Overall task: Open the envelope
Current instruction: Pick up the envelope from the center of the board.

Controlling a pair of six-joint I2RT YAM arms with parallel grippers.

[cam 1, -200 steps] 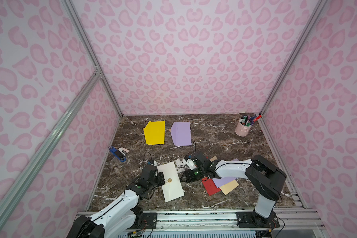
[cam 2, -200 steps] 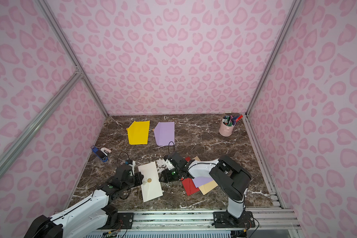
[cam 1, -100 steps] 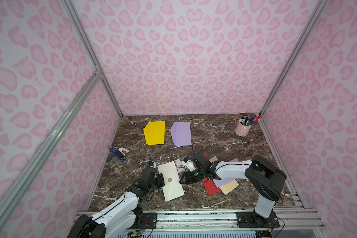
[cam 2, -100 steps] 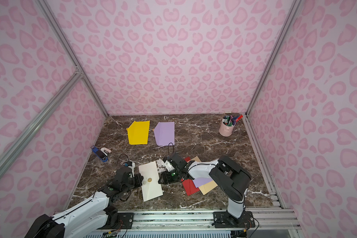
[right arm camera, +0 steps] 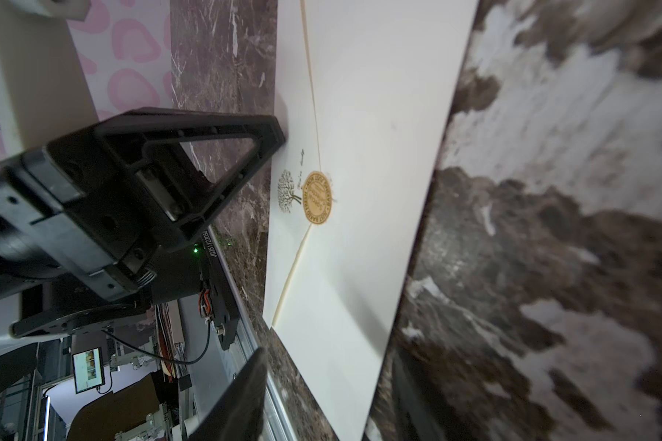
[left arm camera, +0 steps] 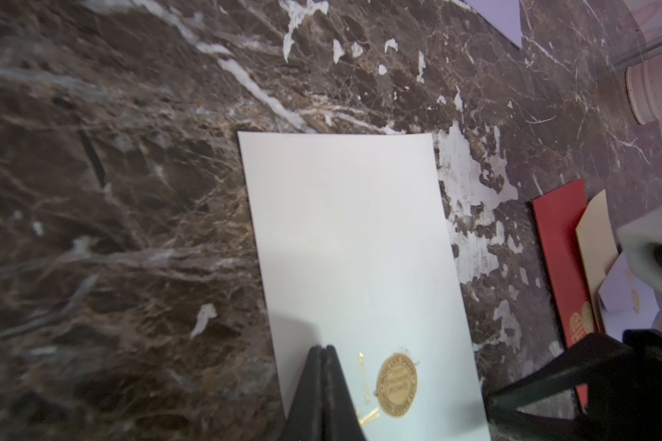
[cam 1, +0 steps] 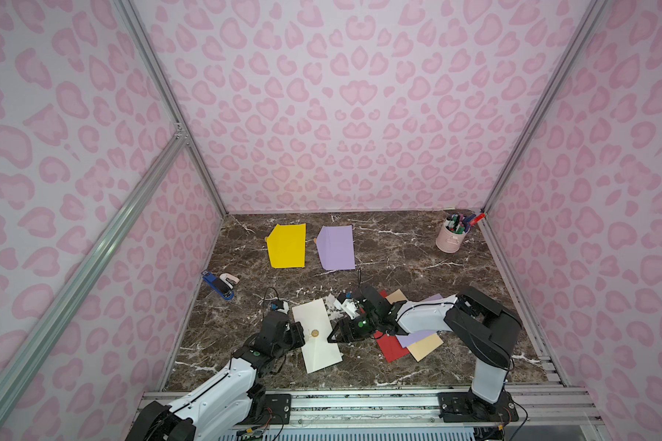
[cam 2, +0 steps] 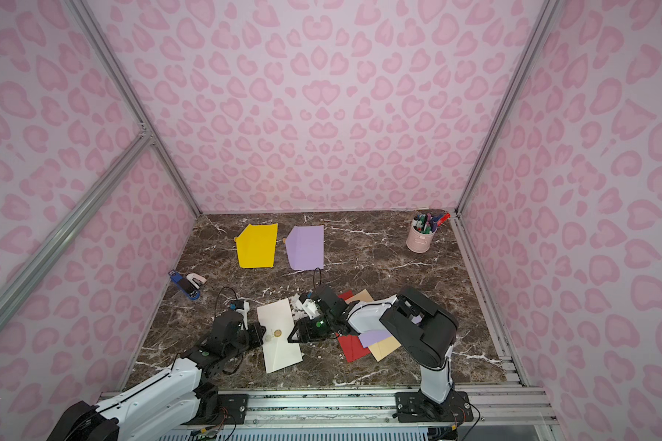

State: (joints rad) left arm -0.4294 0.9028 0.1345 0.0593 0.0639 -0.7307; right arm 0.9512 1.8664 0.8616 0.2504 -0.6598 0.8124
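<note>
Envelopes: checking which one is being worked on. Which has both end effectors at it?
The white envelope with the gold seal: left end effector at one long edge, right end effector at the other. The yellow envelope and purple envelope lie farther back, alone.

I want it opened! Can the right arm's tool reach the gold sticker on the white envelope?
Probably yes: the right tool is open at the edge of the white envelope, beside the gold sticker, nothing between.

Lettering on the gold seal (left arm camera: 397, 385) is unreadably blurred, and the red envelope (cam 1: 390, 345) lies partly covered
</note>
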